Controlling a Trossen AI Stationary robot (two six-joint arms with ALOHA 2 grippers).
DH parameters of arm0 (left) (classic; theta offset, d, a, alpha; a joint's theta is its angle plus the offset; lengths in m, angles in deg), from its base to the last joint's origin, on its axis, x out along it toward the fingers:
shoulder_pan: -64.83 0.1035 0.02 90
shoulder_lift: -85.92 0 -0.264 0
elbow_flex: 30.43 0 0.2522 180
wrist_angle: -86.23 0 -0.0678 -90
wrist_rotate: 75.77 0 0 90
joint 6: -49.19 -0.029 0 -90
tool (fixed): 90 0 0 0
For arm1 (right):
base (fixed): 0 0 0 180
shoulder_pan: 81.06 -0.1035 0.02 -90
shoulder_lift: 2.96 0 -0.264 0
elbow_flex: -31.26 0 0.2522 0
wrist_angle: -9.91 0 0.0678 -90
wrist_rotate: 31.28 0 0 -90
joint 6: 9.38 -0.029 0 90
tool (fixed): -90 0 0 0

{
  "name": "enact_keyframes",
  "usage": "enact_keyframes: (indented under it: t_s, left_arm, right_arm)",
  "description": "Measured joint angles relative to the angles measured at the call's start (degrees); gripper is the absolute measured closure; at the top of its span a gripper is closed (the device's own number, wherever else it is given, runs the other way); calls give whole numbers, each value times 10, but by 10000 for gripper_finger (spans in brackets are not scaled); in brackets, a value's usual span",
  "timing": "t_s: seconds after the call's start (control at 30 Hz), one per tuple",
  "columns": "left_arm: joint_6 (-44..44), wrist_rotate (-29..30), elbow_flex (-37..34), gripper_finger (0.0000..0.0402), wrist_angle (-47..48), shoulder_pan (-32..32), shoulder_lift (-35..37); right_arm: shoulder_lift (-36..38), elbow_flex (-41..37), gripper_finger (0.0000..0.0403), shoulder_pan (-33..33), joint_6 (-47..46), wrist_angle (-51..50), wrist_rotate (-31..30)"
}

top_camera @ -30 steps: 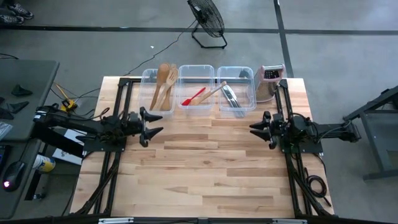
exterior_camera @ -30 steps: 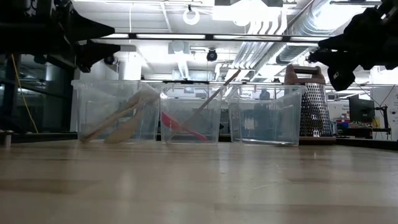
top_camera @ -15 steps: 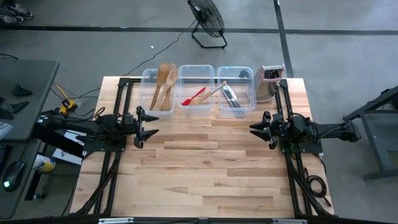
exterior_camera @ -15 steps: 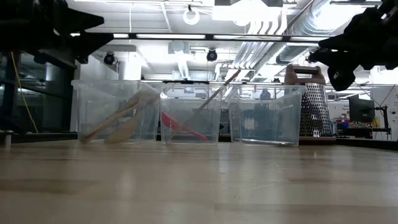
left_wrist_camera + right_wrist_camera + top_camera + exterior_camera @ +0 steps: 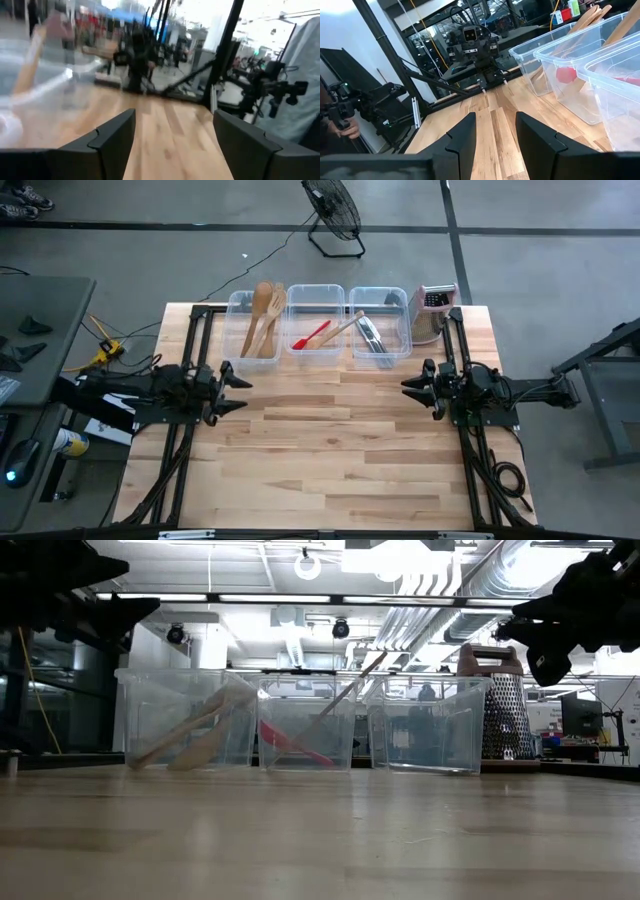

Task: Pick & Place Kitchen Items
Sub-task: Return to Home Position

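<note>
Three clear tubs stand in a row at the table's far edge. Wooden spoons (image 5: 262, 315) lean in the left tub (image 5: 240, 330). A red spatula (image 5: 312, 335) and a wooden utensil (image 5: 343, 328) lie slanted in the middle tub (image 5: 316, 352). Silver metal utensils (image 5: 372, 338) lie in the right tub (image 5: 400, 325). My left gripper (image 5: 243, 379) hovers open near the table's left edge, nearer than the left tub, with nothing between its fingers (image 5: 115, 135). My right gripper (image 5: 407, 386) hovers open near the right edge, also holding nothing (image 5: 495, 116).
A metal box grater (image 5: 434, 310) stands at the far right, beside the right tub. The wooden tabletop (image 5: 330, 440) stretches between the two arms and toward the near edge. A fan (image 5: 333, 210) stands on the floor beyond the table.
My left gripper has drawn back toward the table's left edge, away from the tubs, and has swung its fingers toward the near edge. It has stayed open. The utensils lie in the tubs as before.
</note>
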Motion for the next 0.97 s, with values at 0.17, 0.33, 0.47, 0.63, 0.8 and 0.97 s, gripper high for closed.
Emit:
enact_keyframes:
  t_s: [0.17, 0.33, 0.47, 0.63, 0.8, 0.97]
  left_arm:
    - [36, 1, 6, 137, 25, 0, -10]
    - [32, 1, 7, 137, 53, 0, -10]
    - [31, 1, 7, 137, 50, 0, -9]
    - [31, 1, 8, 137, 57, 0, -9]
    - [31, 2, 8, 137, 65, 0, -9]
    - [31, 2, 9, 137, 78, 0, -9]
  right_arm:
    - [0, 0, 272, 0, 0, 0, -1]
    - [0, 0, 272, 0, 0, 0, -1]
    - [0, 0, 272, 0, 0, 0, -1]
    - [0, 0, 272, 0, 0, 0, -1]
    - [0, 0, 272, 0, 0, 0, -2]
    - [0, 0, 272, 0, 0, 0, -2]
